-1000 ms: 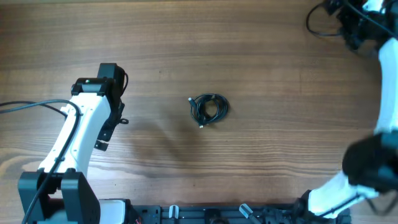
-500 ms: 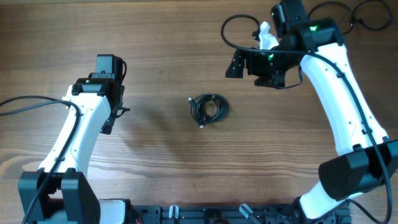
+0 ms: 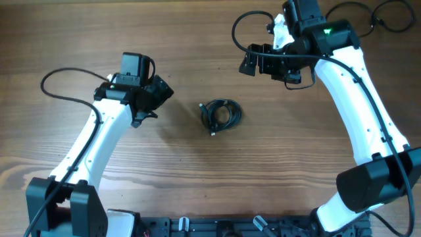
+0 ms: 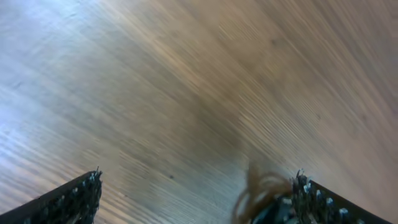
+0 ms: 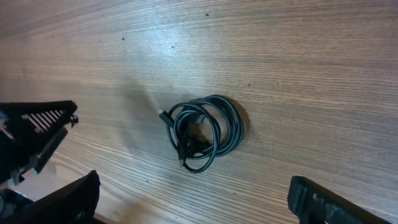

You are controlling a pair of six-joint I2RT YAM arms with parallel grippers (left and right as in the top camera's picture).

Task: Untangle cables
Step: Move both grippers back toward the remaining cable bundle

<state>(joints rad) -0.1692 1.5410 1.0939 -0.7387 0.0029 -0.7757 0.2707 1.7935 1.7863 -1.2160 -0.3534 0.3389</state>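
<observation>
The left end effector (image 3: 160,100) hangs with jaws spread wide and empty. One cable lies loosely looped at the back right and another as a tight coiled bundle on the worktop (image 3: 197,184), near its tips on the side towards the right end effector (image 3: 262,66), which is equally wide and empty and well apart from the bundle. This looks like the approach step: next, each should probably descend onto a separate strand at opposite edges, pinch, and draw apart.

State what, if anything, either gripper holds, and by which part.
Nothing is held. The left gripper and right gripper are both open and empty; one cable lies coiled, untouched, between them.
</observation>
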